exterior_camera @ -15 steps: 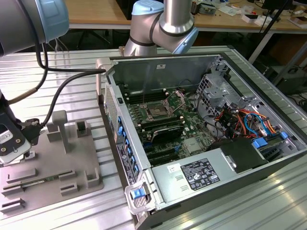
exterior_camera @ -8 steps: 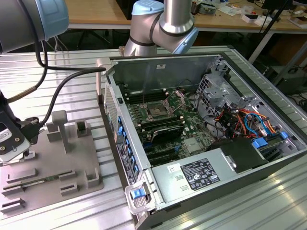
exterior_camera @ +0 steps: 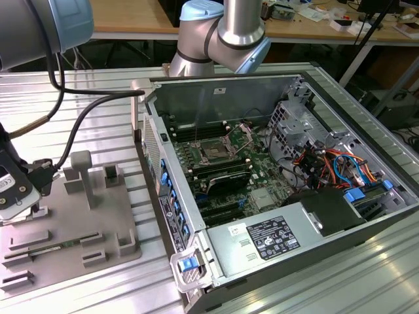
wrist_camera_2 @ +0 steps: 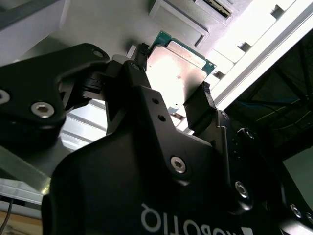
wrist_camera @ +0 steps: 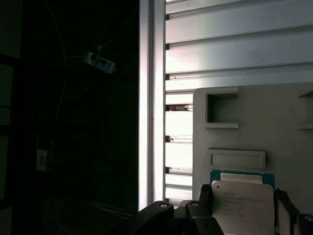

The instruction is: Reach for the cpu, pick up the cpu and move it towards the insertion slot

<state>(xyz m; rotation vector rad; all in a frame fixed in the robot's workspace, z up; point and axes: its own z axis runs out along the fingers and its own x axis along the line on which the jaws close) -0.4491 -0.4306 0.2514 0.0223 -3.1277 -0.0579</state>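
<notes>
Cpu sits between the hand's two fingers, gripped at opposite edges, over the grey tray.

The silver and pale-blue jointed robot arm stands at the top of the exterior view. Its thick grey forward link crosses the upper corner on the exterior view's left. Below that link the wrist hangs at the same view's left edge, carrying the black two-fingered end effector low. In both wrist views its black fingers stand one on each side of the small flat silvery square cpu. They seem to press its opposite edges, though the contact itself is hard to confirm.
</notes>
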